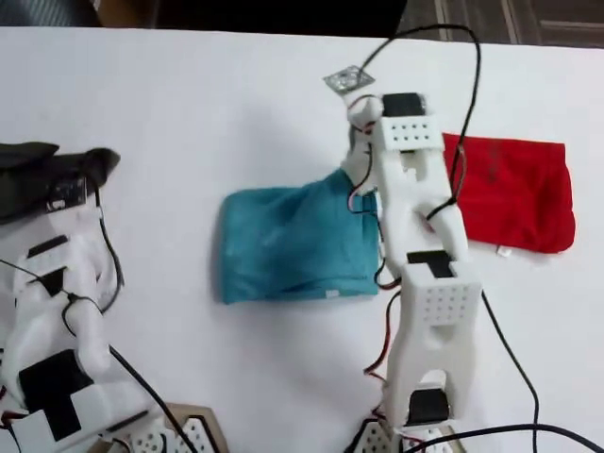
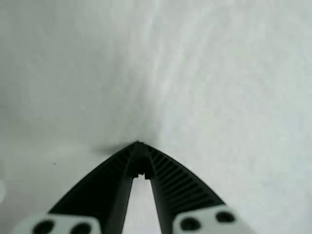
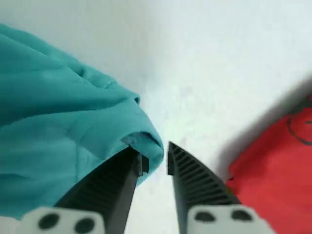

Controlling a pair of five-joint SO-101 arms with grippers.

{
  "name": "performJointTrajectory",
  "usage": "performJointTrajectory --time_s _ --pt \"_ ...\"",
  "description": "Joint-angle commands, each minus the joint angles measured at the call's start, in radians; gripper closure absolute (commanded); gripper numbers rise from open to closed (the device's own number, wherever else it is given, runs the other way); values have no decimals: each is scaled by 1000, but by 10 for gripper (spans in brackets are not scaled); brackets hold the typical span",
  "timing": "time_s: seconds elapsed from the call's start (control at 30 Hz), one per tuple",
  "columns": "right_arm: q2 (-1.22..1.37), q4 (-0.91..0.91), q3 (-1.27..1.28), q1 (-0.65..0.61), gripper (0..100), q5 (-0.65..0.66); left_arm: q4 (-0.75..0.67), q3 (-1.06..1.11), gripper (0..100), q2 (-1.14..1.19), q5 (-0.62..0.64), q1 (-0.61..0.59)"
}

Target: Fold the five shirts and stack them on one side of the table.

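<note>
Jaws of the right gripper (image 3: 154,154) stand slightly spread at a corner of the teal cloth shirt (image 3: 53,122). Those of the left gripper (image 2: 139,152) are pressed together.

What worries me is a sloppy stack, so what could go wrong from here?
1. The right gripper is open, and the hem of the teal shirt lies against one finger rather than clearly between the fingers. Closing may catch only a sliver of cloth, which could slip out.
2. The black cable on that arm hangs over the red shirt. A sideways move might snag and rumple it.
</note>
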Motion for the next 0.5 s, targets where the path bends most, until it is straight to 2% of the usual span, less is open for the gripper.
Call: performJointTrajectory --time_s 0.0,0.2,0.37,0.47 --pt "-16 97 -117 19 785 34 -26 2 973 -35 5 -9" --pt "-226 107 23 -13 810 40 -26 2 973 -35 5 -9" --pt "-484 91 440 -134 836 8 -26 2 973 -35 5 -9" --pt "-572 -12 674 -173 836 -3 -26 2 973 -35 5 -9"
